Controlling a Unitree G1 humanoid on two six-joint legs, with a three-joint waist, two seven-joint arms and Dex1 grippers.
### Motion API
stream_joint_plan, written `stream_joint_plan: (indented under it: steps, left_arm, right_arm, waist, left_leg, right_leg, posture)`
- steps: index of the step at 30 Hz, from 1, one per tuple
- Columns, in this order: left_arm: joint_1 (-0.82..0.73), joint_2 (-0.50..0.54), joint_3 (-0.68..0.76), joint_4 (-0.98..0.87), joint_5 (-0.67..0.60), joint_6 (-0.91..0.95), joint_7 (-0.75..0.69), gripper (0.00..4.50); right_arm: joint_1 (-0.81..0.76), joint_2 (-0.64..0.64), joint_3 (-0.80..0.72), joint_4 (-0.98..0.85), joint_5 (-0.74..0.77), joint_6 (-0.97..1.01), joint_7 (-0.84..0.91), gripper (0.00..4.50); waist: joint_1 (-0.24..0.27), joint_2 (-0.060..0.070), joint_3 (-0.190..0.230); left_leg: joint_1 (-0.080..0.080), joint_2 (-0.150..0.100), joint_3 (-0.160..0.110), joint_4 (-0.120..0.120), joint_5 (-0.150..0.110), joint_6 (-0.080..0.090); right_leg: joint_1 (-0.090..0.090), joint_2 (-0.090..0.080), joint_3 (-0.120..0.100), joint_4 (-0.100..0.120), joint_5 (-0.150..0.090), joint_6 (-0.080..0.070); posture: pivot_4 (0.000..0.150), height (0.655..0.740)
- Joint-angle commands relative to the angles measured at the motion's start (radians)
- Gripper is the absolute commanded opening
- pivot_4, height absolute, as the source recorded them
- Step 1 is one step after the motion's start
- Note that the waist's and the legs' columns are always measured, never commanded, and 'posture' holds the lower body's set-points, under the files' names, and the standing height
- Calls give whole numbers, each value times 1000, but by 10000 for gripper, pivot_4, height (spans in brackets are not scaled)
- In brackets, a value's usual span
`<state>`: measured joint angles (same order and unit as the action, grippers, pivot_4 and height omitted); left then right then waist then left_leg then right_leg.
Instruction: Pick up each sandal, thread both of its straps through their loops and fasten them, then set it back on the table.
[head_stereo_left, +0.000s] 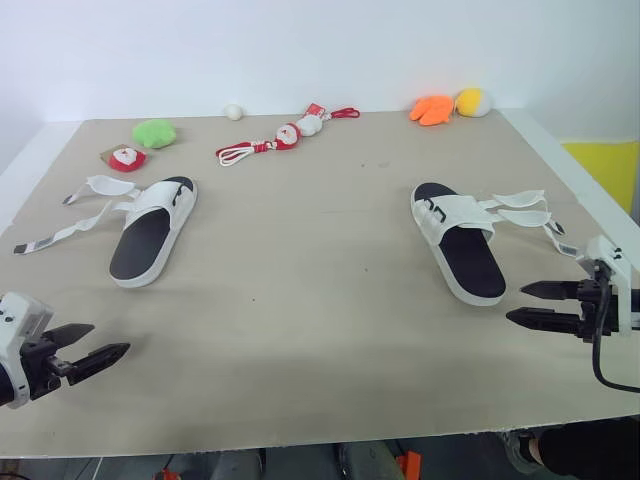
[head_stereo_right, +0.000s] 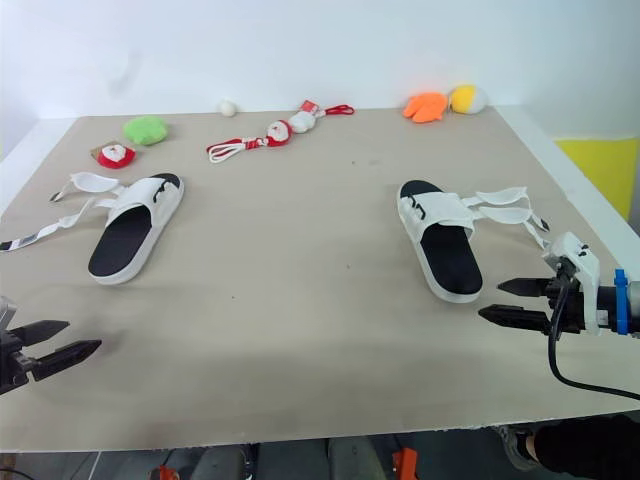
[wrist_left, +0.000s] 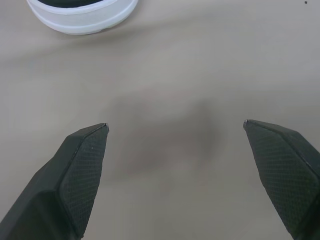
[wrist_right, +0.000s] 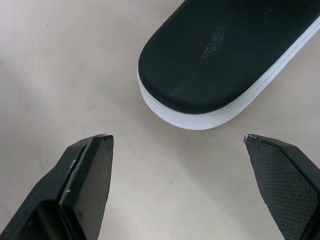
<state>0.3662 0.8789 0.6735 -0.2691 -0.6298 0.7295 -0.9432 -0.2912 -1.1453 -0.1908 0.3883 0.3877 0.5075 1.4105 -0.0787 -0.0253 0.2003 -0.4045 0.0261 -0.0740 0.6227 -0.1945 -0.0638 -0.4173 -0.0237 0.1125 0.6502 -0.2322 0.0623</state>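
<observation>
left gripper (head_stereo_left: 110, 338) released, empty, table (head_stereo_left: 320, 330) front-left | right gripper (head_stereo_left: 515, 303) released, empty, table front-right | left sandal (head_stereo_left: 150, 232) table left, right sandal (head_stereo_left: 457, 242) table right, straps loose

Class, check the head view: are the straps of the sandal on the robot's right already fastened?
No, the right sandal has its straps lying loose on the table beside it.

Far back lie a green plush (head_stereo_left: 155, 133), corded red-and-white toys (head_stereo_left: 286, 137), an orange plush (head_stereo_left: 432, 109) (yellow one (head_stereo_left: 471, 102) beside).
</observation>
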Motion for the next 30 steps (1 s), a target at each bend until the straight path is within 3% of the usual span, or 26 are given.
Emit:
stream_joint_plan:
  steps: [1, 5, 10, 17, 20, 26, 30]
  left_arm:
    - [-21, 21, 11, -19, -11, 5, -5, 44769]
    - [-176, 5, -100, -64, -40, 15, 30, 44769]
    - [-479, -78, -332, -93, -58, 24, 92, 44769]
    - [-894, -342, -681, 41, 9, -39, 79, 44769]
    - [-1024, -481, -790, 171, 79, -123, 76, 44769]
    - [-1136, -647, -849, 357, 170, -252, 90, 44769]
    - [-1139, -695, -847, 361, 177, -263, 105, 44769]
  right_arm:
    - [-33, -6, -59, -5, 30, 8, -17, 45000]
    - [-56, 63, -144, -76, 76, 13, -145, 45000]
    - [-27, 175, -215, -248, 58, -51, -353, 45000]
    - [-19, 231, -157, -338, -250, -400, -683, 45000]
    - [-29, 195, -43, -333, -477, -528, -801, 45000]
    - [-85, 153, 139, -265, -733, -651, -893, 45000]
    - [-150, 175, 205, -186, -823, -664, -954, 45000]
  waist:
    - [0, 0, 0]
    - [2, 0, 0]
    - [6, 0, 0]
    - [4, 0, 0]
    - [2, 0, 0]
    - [-2, 1, -1]
    - [-1, 1, -1]
  left_leg:
    - [0, 0, 0, 0, 0, 0]
    - [0, 0, 0, 2, 0, 0]
    - [0, 0, 0, 8, 1, 1]
    - [-2, -2, 0, 14, 1, 1]
    - [-1, -2, 1, 13, 1, 1]
    - [0, -4, 3, 13, 2, 2]
    - [0, -4, 3, 12, 2, 3]
  right_leg:
    - [0, 0, 0, 0, 0, 0]
    - [1, 1, 0, 1, 1, 1]
    - [6, 1, 0, 0, 4, 5]
    - [9, 0, 3, -2, 10, 16]
    - [9, 1, 4, -2, 10, 16]
    - [8, 1, 8, -2, 10, 17]
    - [8, 0, 9, -2, 10, 17]
  posture:
    - [1500, 7400]
    - [1500, 7400]
    - [1500, 7400]
    - [1500, 7400]
    - [1500, 7400]
    - [1500, 7400]
    - [1500, 7400]
